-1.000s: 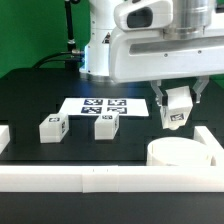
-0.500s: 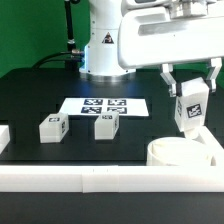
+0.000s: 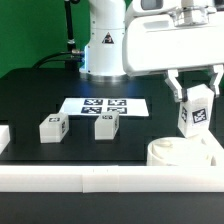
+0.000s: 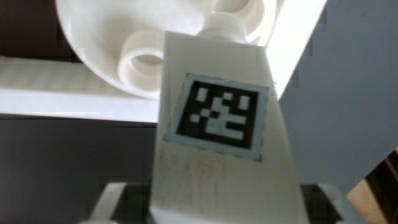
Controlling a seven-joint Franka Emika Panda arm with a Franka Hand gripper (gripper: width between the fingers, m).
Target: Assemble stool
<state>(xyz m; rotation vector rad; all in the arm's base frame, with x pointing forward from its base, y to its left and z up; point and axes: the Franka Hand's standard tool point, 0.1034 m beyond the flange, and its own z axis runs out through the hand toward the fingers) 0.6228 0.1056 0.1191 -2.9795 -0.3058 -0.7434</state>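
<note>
My gripper (image 3: 194,98) is shut on a white stool leg (image 3: 195,113) with a black-and-white tag, held upright just above the round seat (image 3: 181,153) at the exterior view's right. In the wrist view the leg (image 4: 217,120) fills the middle, its far end close over the seat (image 4: 143,45) and its holes. Two more tagged legs (image 3: 52,127) (image 3: 105,124) lie on the black table at the exterior view's left and middle.
The marker board (image 3: 104,106) lies flat behind the two loose legs. White border rails (image 3: 90,179) run along the front and right edges, with a short piece (image 3: 4,136) at the left. The robot's base (image 3: 100,40) stands at the back.
My gripper has carried the leg upward and to the exterior view's right, staying over the seat. The leg now stands more upright.
</note>
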